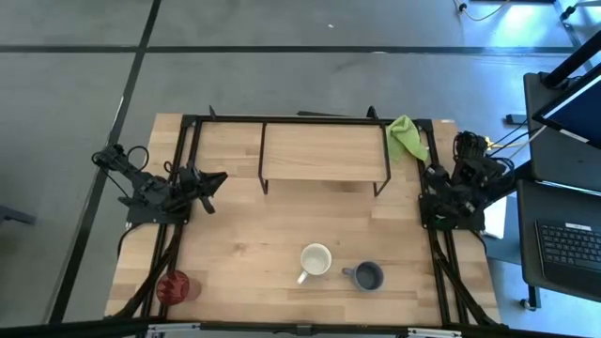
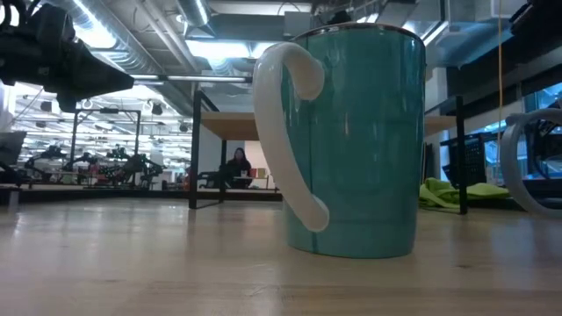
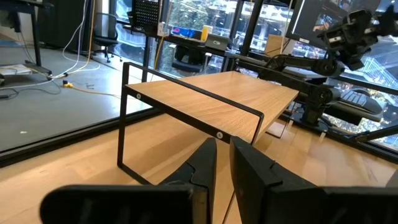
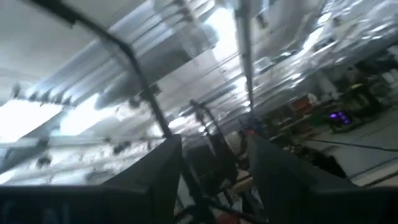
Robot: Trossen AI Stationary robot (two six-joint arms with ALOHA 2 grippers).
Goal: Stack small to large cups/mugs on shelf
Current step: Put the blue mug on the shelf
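The light-wood shelf [image 1: 324, 150] on dark wire legs stands at the table's far middle and has nothing on it; it also shows in the left wrist view [image 3: 217, 102]. A white-rimmed mug [image 1: 315, 260] stands upright near the front, and in the low view [image 2: 351, 140] it shows teal-walled with a white handle. The small dark grey mug [image 1: 366, 275] stands just right of it. The red tumbler [image 1: 175, 286] stands at the near left corner. My left gripper [image 1: 214, 180] hovers left of the shelf, its fingers [image 3: 208, 165] nearly together. My right gripper [image 4: 214, 180] is open at the table's right edge, pointing up.
A green cloth [image 1: 406, 136] lies beside the shelf's right end. The table's black frame rails [image 1: 183, 188] run along both sides under the arms. Bare wood [image 1: 263, 225] lies between the shelf and the mugs. A person sits far off in the room [image 2: 237, 162].
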